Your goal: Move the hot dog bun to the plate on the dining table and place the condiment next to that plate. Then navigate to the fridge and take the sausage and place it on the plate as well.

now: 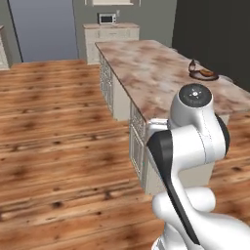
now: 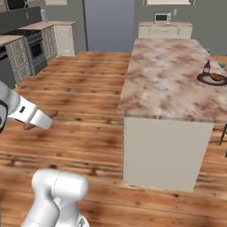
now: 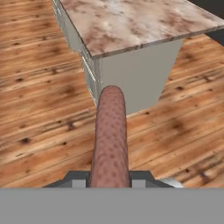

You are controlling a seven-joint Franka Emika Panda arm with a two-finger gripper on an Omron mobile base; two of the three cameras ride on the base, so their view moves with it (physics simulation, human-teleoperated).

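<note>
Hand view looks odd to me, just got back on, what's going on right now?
The hand is shut on the sausage, which sticks out ahead of it over the wood floor. The dining table lies ahead. At its far right edge sits the plate with the hot dog bun on it and the condiment beside it. The sausage isn't on the plate yet.

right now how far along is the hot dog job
Looks partly done: the hot dog bun lies on the plate at the far end of the marble top, with the condiment standing beside it. In hand: the gripper is shut on the sausage, out over the wood floor. Left: carrying it over and setting it on the plate.
</note>
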